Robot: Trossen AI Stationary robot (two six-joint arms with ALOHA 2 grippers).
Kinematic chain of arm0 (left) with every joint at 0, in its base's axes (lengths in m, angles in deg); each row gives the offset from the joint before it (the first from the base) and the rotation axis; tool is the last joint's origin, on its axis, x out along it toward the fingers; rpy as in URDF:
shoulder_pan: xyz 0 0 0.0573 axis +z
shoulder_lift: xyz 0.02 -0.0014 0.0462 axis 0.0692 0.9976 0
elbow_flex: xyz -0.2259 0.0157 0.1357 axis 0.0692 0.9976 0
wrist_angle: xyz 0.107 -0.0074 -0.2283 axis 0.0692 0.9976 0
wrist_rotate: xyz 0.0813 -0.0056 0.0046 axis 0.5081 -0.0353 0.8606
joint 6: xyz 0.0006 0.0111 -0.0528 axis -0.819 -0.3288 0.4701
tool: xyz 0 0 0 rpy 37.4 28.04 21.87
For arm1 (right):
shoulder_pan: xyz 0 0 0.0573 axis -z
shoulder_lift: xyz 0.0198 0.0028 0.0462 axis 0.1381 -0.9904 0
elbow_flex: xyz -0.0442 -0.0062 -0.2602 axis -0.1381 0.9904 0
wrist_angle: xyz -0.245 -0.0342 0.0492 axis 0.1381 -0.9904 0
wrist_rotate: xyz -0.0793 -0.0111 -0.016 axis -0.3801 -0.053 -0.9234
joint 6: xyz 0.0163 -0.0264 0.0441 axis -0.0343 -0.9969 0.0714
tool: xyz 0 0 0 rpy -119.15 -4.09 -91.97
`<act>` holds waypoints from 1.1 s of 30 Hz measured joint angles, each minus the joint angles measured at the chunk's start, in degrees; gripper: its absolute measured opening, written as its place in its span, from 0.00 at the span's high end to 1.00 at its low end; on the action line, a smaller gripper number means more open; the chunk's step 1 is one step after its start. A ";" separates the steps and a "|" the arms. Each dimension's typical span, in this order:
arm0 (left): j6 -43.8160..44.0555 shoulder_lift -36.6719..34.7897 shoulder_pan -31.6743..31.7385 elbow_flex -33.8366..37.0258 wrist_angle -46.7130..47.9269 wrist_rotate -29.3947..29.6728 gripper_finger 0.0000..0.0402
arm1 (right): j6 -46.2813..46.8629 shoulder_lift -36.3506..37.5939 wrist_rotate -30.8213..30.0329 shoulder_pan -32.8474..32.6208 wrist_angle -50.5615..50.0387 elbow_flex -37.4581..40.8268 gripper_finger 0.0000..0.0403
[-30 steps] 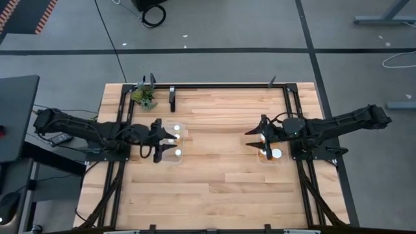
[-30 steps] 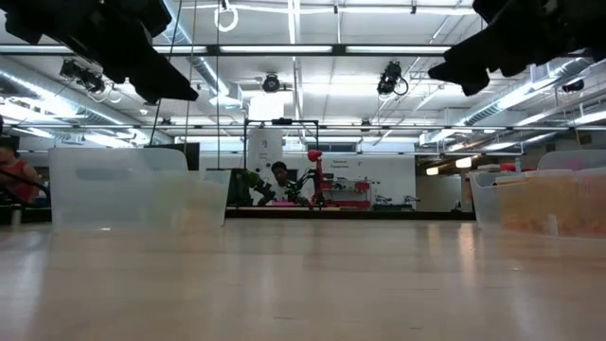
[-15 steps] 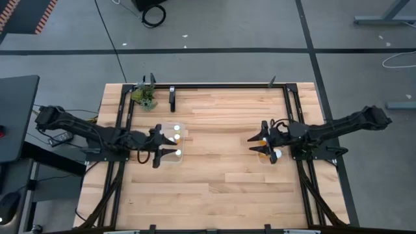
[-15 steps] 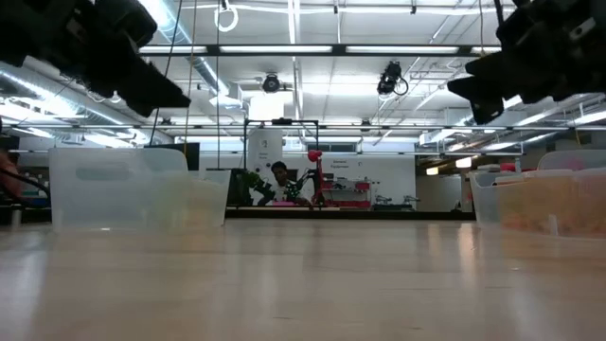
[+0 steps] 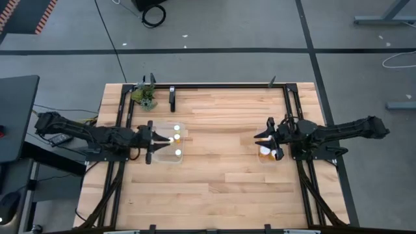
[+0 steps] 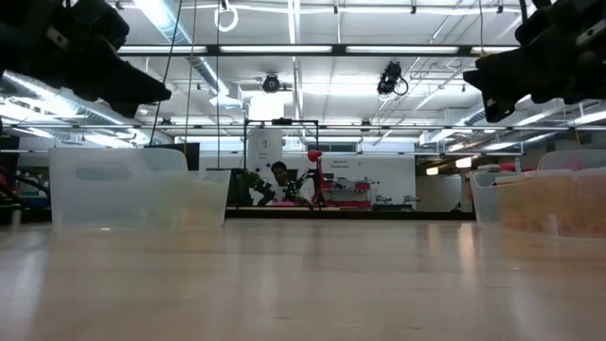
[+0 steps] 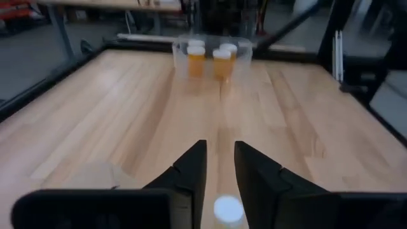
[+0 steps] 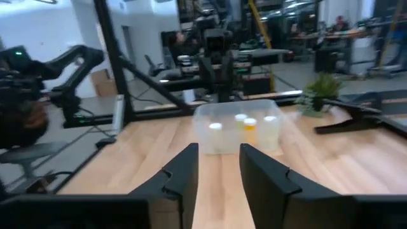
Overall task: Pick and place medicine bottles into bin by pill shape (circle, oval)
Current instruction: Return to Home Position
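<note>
We see a pale wooden table (image 5: pixel 214 188) in a bright, strip-lit workshop, with a small green plant (image 5: pixel 144 96) well apart from the left jaws. Both the left jaws and the right jaws are narrowly parted and hold nothing. Beneath the left jaws, a clear plastic bin (image 6: pixel 133 175) holds white-capped medicine bottles (image 5: pixel 177 153). Beneath the right jaws, a second clear bin (image 6: pixel 530 189) holds amber-bodied bottles (image 7: pixel 220 62).

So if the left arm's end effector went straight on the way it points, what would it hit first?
Probably the clear bin of orange bottles on the far side. Between it and the left end effector only bare tabletop shows, though height is hard to judge.
</note>
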 joint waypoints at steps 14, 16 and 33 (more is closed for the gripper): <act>-4.34 -16.15 5.92 9.48 -5.71 -0.77 0.96 | -2.29 7.82 12.98 20.02 -4.10 -0.02 0.86; -3.89 -17.25 6.49 9.48 -3.77 -2.43 0.98 | -1.71 8.52 15.03 22.75 -4.03 -0.02 0.89; -4.16 -19.06 6.06 9.52 -0.66 -4.24 0.99 | 0.19 8.84 4.81 15.76 -4.50 -0.05 0.97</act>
